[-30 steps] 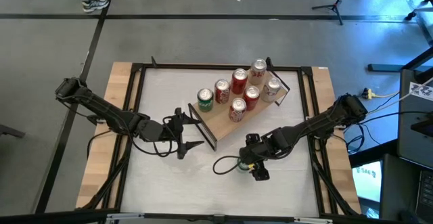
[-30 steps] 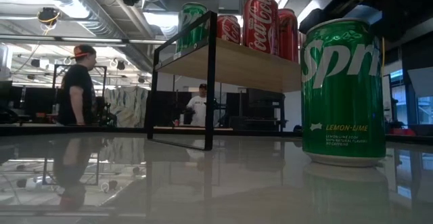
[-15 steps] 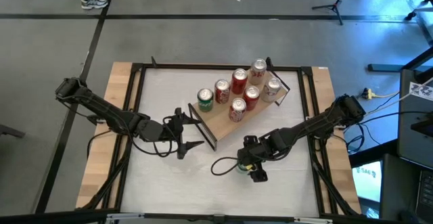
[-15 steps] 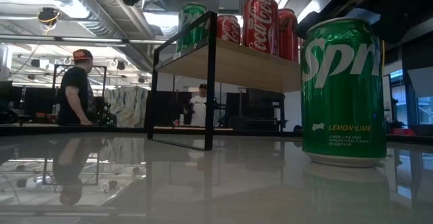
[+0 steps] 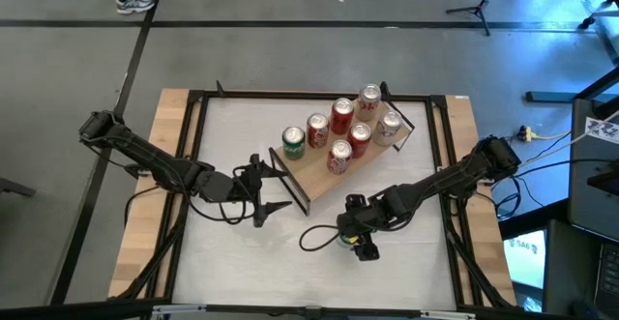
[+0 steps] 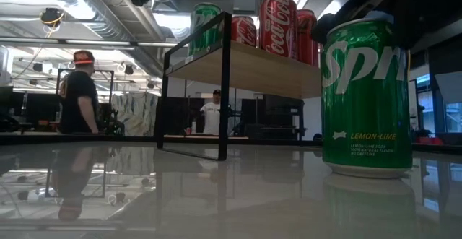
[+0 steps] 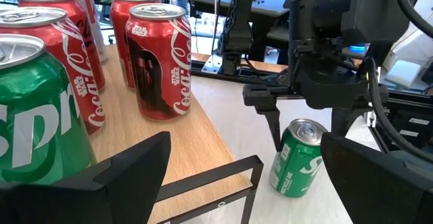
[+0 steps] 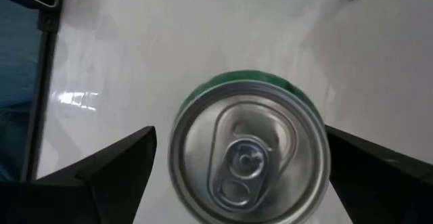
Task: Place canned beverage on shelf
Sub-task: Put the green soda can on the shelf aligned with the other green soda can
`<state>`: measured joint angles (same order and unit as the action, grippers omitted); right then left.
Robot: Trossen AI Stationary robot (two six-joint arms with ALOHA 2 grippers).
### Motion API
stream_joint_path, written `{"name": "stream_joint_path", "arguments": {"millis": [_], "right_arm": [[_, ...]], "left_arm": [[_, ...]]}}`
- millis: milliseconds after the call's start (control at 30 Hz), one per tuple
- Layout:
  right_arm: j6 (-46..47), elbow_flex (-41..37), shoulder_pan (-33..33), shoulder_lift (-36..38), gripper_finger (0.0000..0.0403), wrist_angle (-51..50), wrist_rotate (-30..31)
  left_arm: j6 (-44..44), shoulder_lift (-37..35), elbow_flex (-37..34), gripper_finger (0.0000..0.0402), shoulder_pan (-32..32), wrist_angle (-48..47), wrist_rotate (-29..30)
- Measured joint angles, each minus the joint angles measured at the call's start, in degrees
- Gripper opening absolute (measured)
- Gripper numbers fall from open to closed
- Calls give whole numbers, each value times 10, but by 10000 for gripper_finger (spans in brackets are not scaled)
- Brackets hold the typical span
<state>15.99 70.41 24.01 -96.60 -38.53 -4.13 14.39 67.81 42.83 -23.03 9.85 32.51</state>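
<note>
Green can (image 5: 345,240): stood upright on the table (image 5: 232,262), near the shelf (image 5: 319,170).
Right gripper (image 5: 350,242): held directly above the can, fingers spread wide.
Left gripper (image 5: 274,184): fingers apart, nothing held, beside the shelf's end.

White tabletop (image 5: 242,262) with wooden side edges and black frame, carrying a light-wood shelf (image 5: 311,170) set askew toward the far middle. On the shelf, seven upright cans: one green can (image 5: 293,141) at its left end, four red cans (image 5: 339,136) in the middle, two pale-topped cans (image 5: 379,110) at the far right end. Directly on the tabletop, nearer and right of the shelf, one upright green Sprite can (image 7: 298,158), apart from the shelf's black end frame (image 7: 223,182)
</note>
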Motion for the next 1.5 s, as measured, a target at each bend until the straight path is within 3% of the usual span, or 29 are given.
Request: {"name": "stream_joint_path", "arguments": {"millis": [233, 533, 867, 1067, 1500], "right_arm": [[-4, 0, 0, 0, 383, -1, 10], [-9, 0, 0, 1, 292, -1, 16], [-2, 1, -1, 1, 310, -4, -4], [18, 3, -1, 1, 295, -7, -29], [17, 134, -1, 0, 299, -148, -13]], "left_arm": [[0, 0, 0, 370, 0, -1, 0], [0, 0, 0, 370, 0, -1, 0], [0, 0, 0, 370, 0, -1, 0], [0, 0, 0, 370, 0, -1, 0], [-13, 0, 0, 370, 0, 1, 0]]}}
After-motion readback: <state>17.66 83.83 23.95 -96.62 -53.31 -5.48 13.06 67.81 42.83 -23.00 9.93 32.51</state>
